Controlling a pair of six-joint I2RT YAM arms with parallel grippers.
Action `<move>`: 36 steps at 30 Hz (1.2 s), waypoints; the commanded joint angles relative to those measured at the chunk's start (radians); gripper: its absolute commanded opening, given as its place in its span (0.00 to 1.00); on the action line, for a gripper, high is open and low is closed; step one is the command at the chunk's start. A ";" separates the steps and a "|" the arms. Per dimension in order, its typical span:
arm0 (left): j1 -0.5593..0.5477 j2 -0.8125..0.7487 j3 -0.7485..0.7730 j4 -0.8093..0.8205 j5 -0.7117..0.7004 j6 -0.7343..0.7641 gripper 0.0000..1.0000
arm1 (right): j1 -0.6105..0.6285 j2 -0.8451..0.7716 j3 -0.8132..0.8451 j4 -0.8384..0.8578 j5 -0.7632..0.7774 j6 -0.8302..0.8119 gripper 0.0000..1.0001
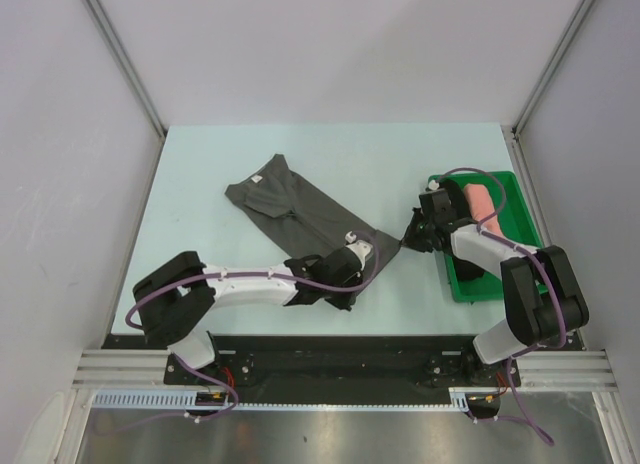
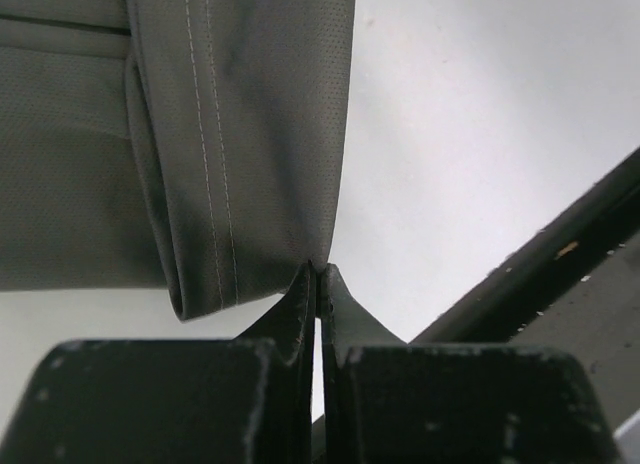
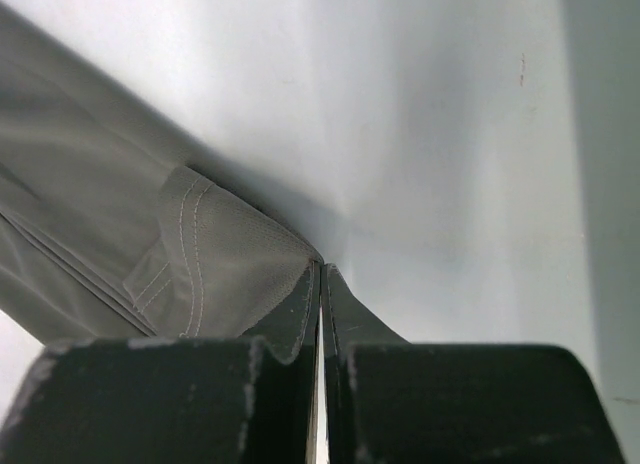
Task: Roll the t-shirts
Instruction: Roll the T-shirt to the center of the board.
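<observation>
Both jaw pairs pressed together, each on a hem corner of the grey t-shirt (image 1: 290, 204).

Left gripper (image 2: 318, 272): fingers closed flat against each other, the stitched hem corner running down into the tips; bare table (image 1: 200, 184) shows just beyond it. Right gripper (image 3: 320, 268): same closed set, pinching the opposite hem corner, with the cloth creased into a small fold beside the tips. From above, the shirt lies folded into a long narrow strip set diagonally across the middle of the table. Its collar end, with the white neck label (image 1: 256, 181), points to the far-left corner and its hem end to the near-right. The green tray (image 1: 512, 180) sits along the right edge, with a salmon-pink roll (image 1: 485, 202) in its far end; the right arm crosses over the tray's near part.
</observation>
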 commanded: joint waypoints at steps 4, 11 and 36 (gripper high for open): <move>0.083 -0.041 -0.074 0.109 0.176 -0.062 0.00 | -0.006 0.035 0.069 -0.024 0.030 -0.002 0.00; 0.154 -0.065 -0.114 0.148 0.243 -0.062 0.00 | 0.019 0.044 0.107 -0.025 0.033 0.038 0.23; 0.189 -0.056 -0.127 0.221 0.355 -0.087 0.00 | 0.086 0.001 0.038 -0.025 0.130 0.013 0.66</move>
